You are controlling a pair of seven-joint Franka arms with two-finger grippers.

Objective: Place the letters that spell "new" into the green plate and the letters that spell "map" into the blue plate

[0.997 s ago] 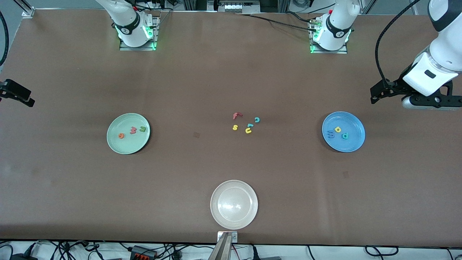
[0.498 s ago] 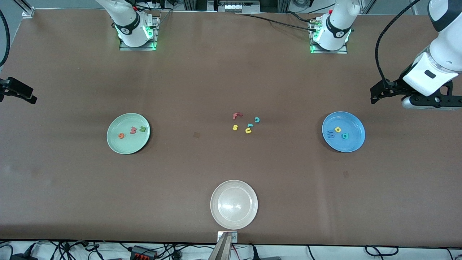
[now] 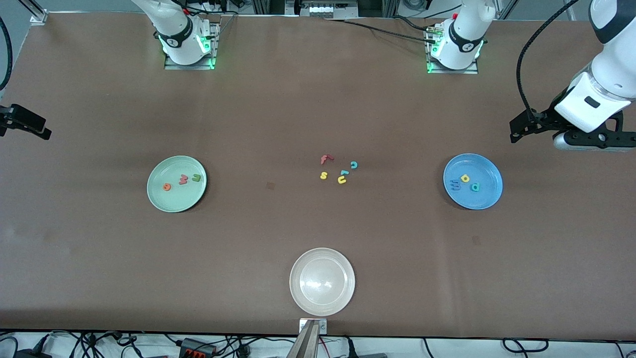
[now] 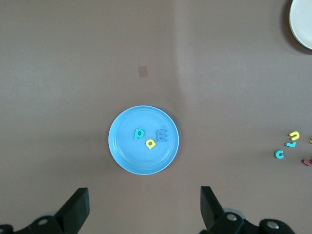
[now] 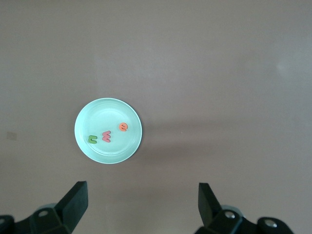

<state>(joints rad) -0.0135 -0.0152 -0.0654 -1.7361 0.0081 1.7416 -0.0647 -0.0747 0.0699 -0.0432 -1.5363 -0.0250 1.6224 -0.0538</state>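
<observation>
The green plate (image 3: 171,201) holds the orange e (image 3: 167,187), the pinkish-red w (image 3: 183,179) and the green n (image 3: 196,177). On the blue plate (image 3: 484,196) lie the blue m (image 3: 454,184), the yellow letter (image 3: 465,178) and the teal stemmed letter (image 3: 475,187). My left gripper (image 4: 144,197) hangs open and empty high over the table, by the blue plate (image 4: 126,156) at the left arm's end. My right gripper (image 5: 141,191) is open and empty too, high up by the green plate (image 5: 105,112) at the right arm's end.
Loose letters lie mid-table: a red f (image 3: 325,159), a teal c (image 3: 354,164), a yellow s (image 3: 323,175), a yellow u (image 3: 342,180) and a small teal piece (image 3: 344,172). A whitish-beige plate (image 3: 322,303) stands near the front edge.
The right gripper has drifted slightly toward the robots' bases. The left arm, the plates and the letters have not moved.
</observation>
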